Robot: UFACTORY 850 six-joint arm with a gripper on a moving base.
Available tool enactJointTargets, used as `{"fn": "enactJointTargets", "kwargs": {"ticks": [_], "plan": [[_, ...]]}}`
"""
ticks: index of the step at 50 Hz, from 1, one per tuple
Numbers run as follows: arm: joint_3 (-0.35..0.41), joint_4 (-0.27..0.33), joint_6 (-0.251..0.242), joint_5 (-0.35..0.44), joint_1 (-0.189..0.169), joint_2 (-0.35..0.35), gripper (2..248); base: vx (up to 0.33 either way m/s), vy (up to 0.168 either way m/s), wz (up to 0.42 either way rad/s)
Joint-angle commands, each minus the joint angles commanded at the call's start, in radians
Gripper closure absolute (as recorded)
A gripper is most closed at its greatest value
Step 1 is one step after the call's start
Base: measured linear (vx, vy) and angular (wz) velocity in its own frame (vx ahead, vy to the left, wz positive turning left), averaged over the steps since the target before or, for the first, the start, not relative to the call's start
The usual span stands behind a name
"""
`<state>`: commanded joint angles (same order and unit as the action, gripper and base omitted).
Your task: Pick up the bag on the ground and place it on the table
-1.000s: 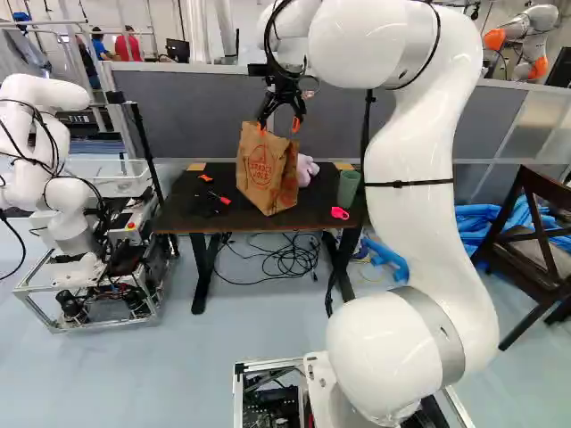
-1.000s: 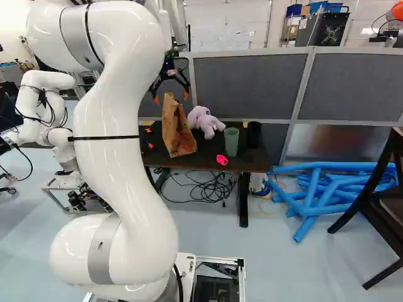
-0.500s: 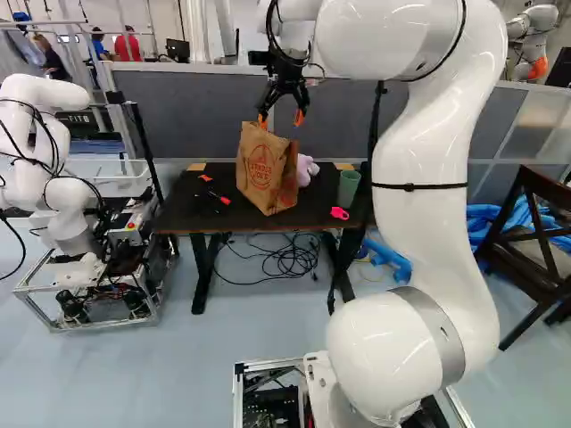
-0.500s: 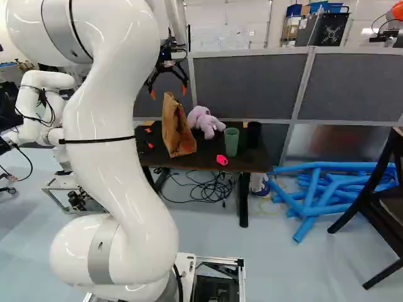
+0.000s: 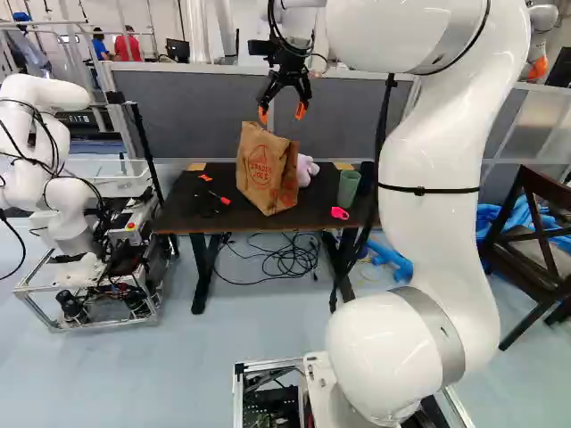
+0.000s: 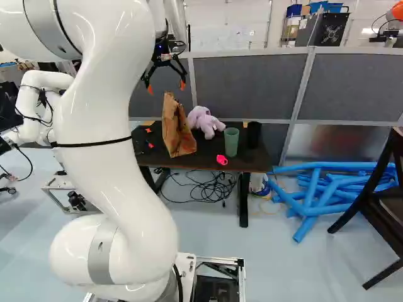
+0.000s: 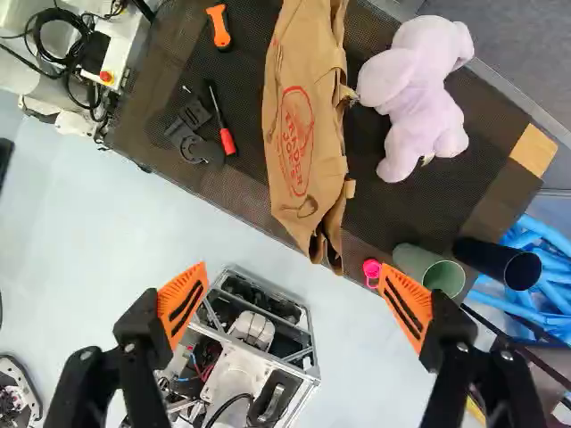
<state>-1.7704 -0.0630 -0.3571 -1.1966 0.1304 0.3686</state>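
- Bag (image 5: 266, 169), brown paper, one: we find it upright on the desk (image 5: 181, 207), beside the plush toy (image 6: 204, 121).
- End effector (image 5: 282, 114), one: released, fingers spread wide, holding nothing; above the bag, apart from it.
- Step in hand: we judge the placing done, leaving only the retreat.
- Next move: we would lift well clear, without brushing the bag's top, then park the arm; no regrasp seems called for.
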Motion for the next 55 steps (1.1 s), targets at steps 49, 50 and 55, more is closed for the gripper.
{"fn": "enactJointTargets", "kwargs": {"ticks": [49, 50, 55], "plan": [[0.000, 0.000, 0.000, 0.000, 0.000, 0.000, 3, -0.006, 0.001, -0.007], [0.000, 0.000, 0.000, 0.000, 0.000, 0.000, 3, -0.099, 0.007, -0.067], [0.000, 0.000, 0.000, 0.000, 0.000, 0.000, 3, -0.129, 0.000, 0.014]]}}
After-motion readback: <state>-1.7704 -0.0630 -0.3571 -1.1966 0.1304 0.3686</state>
